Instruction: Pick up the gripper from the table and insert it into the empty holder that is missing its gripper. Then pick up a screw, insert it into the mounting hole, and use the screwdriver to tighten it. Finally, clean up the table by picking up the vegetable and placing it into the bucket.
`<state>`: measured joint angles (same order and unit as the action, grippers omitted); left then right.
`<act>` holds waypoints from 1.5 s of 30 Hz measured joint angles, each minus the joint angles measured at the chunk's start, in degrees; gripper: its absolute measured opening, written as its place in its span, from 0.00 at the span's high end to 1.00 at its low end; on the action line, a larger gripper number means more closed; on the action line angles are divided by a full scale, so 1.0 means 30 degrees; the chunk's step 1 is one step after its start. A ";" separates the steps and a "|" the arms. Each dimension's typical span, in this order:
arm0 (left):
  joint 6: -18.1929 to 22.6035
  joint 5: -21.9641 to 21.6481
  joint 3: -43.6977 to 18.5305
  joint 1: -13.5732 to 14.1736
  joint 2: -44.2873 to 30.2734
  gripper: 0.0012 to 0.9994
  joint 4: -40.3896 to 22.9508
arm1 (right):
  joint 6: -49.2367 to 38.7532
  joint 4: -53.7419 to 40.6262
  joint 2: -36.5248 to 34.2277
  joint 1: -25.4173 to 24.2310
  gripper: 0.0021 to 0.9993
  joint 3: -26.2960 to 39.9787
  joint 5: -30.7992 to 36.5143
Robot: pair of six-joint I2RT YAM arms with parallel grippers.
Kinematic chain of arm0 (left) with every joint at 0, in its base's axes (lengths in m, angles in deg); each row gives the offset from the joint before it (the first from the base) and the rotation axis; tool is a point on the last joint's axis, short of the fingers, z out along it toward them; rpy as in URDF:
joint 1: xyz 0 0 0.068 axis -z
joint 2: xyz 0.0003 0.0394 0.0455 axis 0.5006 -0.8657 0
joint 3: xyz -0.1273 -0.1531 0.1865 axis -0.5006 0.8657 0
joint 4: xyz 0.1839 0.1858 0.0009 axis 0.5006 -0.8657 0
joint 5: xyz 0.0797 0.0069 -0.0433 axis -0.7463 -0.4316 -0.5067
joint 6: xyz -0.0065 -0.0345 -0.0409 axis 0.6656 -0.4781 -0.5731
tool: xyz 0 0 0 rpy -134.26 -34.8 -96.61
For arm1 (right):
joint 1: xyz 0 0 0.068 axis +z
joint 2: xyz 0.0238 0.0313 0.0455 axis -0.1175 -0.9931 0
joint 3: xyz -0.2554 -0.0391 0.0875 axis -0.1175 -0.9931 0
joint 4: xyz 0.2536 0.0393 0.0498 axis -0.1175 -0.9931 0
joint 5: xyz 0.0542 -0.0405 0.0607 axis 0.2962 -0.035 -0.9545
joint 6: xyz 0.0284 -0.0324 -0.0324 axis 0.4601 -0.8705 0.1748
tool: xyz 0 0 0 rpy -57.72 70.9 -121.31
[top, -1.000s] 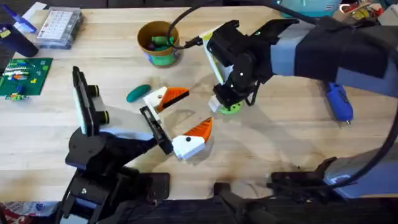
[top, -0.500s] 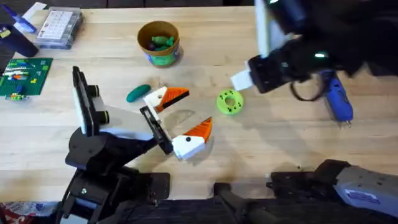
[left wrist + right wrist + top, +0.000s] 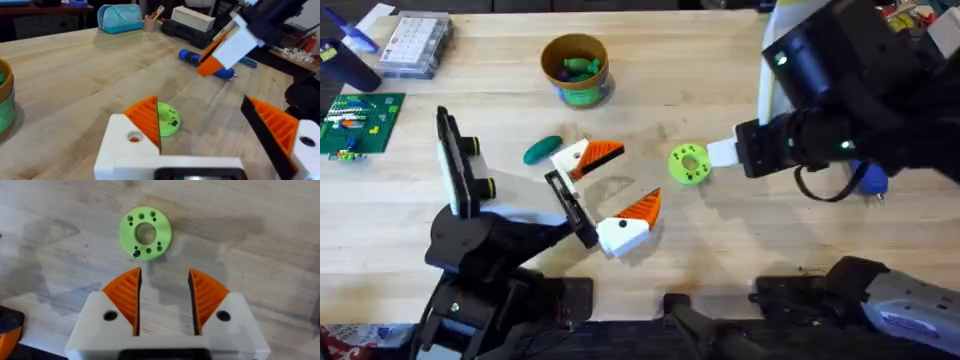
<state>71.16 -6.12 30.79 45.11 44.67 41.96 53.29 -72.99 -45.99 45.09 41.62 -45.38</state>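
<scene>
1. Nearest the bases, the left tool (image 3: 605,190) rests low over the surface (image 3: 740,260), its white-and-orange fingers spread wide with nothing between them.
2. Just beyond it lies a green vegetable (image 3: 542,149), not yet cleared away; that step looks undone.
3. Mid-surface sits a green disc (image 3: 688,164), a round part with a centre bore and small holes around it. Whether it is the part to be mounted or the holder, I cannot tell.
4. The right tool (image 3: 164,300) hovers just beside the disc, fingers parted and empty, so no grasp has been made.
5. Further right, the screwdriver (image 3: 868,175) lies partly under the right arm, so tightening probably has not begun.
6. Farthest back stands the bucket (image 3: 576,68), with green items already inside, well apart from the loose vegetable.
7. I judge the task to be partway: a dark screw already stands in one of the disc's holes; tightening and clean-up appear to remain.
</scene>
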 joint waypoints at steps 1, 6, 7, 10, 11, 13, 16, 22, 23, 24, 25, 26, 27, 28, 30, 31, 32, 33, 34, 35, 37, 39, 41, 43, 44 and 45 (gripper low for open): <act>0.0000 0.0000 0.0000 0.0000 -0.0003 0.01 0.0000 | 0.0112 0.0319 -0.0021 0.0201 0.49 -0.0254 0.0000; 0.0000 0.0000 0.0000 0.0000 0.0004 0.01 0.0000 | 0.0336 0.1344 -0.0354 0.1363 0.49 -0.0867 0.0000; 0.0000 0.0000 0.0000 0.0000 0.0004 0.01 0.0000 | 0.0303 0.1467 -0.0543 0.1576 0.49 -0.0882 0.0000; 0.0000 0.0000 0.0000 0.0000 0.0004 0.01 0.0000 | 0.0260 0.2062 -0.1567 0.2243 0.49 -0.0885 0.0007; 0.0000 0.0000 0.0000 0.0000 0.0004 0.01 0.0000 | 0.0228 0.2204 -0.2011 0.2425 0.49 -0.0889 0.0007; 0.0000 0.0000 0.0000 0.0000 0.0004 0.01 0.0000 | 0.0081 0.2338 -0.2910 0.2698 0.49 -0.0906 0.0000; 0.0000 0.0000 0.0000 0.0000 0.0004 0.01 0.0000 | -0.0157 0.2393 -0.4171 0.2844 0.49 -0.0964 0.0000; 0.0000 0.0000 0.0000 0.0000 0.0001 0.01 0.0000 | -0.0304 0.3231 -0.5964 0.2844 0.49 -0.0991 0.0007; 0.0000 0.0000 0.0000 0.0000 -0.0003 0.01 0.0000 | -0.0309 0.3414 -0.6223 0.2844 0.49 -0.0991 0.0004; 0.0000 0.0000 0.0000 0.0000 0.0000 0.01 0.0000 | -0.0309 0.3563 -0.6464 0.2844 0.49 -0.0991 0.0003; 0.0000 0.0000 0.0000 0.0000 0.0001 0.01 0.0000 | -0.0309 0.3687 -0.6708 0.2844 0.49 -0.0991 0.0004; 0.0000 0.0000 0.0000 0.0000 0.0000 0.01 0.0000 | -0.0309 0.3760 -0.6909 0.2844 0.49 -0.0991 0.0000; 0.0000 0.0000 0.0000 0.0000 0.0004 0.01 0.0000 | -0.0309 0.3790 -0.7086 0.2844 0.49 -0.0991 0.0000; 0.0000 0.0000 0.0000 0.0000 0.0004 0.01 0.0003 | -0.0309 0.3802 -0.7237 0.2844 0.49 -0.0991 0.0000; 0.0000 0.0000 0.0000 0.0000 -0.0003 0.01 0.0000 | -0.0334 0.3822 -0.7461 0.2844 0.52 -0.0991 0.0003; 0.0000 0.0000 0.0000 0.0000 0.0000 0.01 0.0000 | -0.0396 0.3864 -0.7537 0.2844 0.56 -0.0991 0.0007; 0.0000 0.0000 0.0000 0.0000 0.0004 0.01 0.0000 | -0.0442 0.3926 -0.7585 0.2844 0.59 -0.0991 0.0004; 0.0000 0.0000 0.0000 0.0000 0.0004 0.01 0.0000 | -0.0470 0.3988 -0.7618 0.2844 0.63 -0.0991 0.0003; 0.0000 0.0000 0.0000 0.0000 0.0001 0.01 0.0000 | -0.0488 0.4070 -0.7638 0.2844 0.67 -0.0994 0.0007; 0.0000 0.0000 0.0000 0.0000 0.0000 0.01 0.0000 | -0.0477 0.4188 -0.7639 0.2844 0.71 -0.0998 0.0004; 0.0000 0.0000 0.0000 0.0000 0.0004 0.01 0.0000 | -0.0469 0.4369 -0.7638 0.2844 0.73 -0.0998 0.0000; 0.0000 0.0000 0.0000 0.0000 0.0004 0.01 0.0000 | -0.0464 0.4478 -0.7642 0.2844 0.76 -0.0998 0.0000; 0.0000 0.0000 0.0000 0.0000 0.0001 0.01 0.0000 | -0.0466 0.4499 -0.7642 0.2844 0.77 -0.0998 0.0000; 0.0000 0.0000 0.0000 0.0000 0.0002 0.01 0.0000 | -0.0462 0.4494 -0.7636 0.2844 0.78 -0.0998 0.0000; 0.0000 0.0000 0.0000 0.0000 0.0001 0.01 0.0000 | -0.0469 0.4492 -0.7642 0.2844 0.78 -0.0998 0.0000; 0.0000 0.0000 0.0000 0.0000 -0.0001 0.01 0.0000 | -0.0469 0.4487 -0.7639 0.2844 0.79 -0.0998 0.0000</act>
<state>71.16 -6.12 30.79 45.11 44.67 41.96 51.88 -59.53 -68.91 53.62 38.62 -45.38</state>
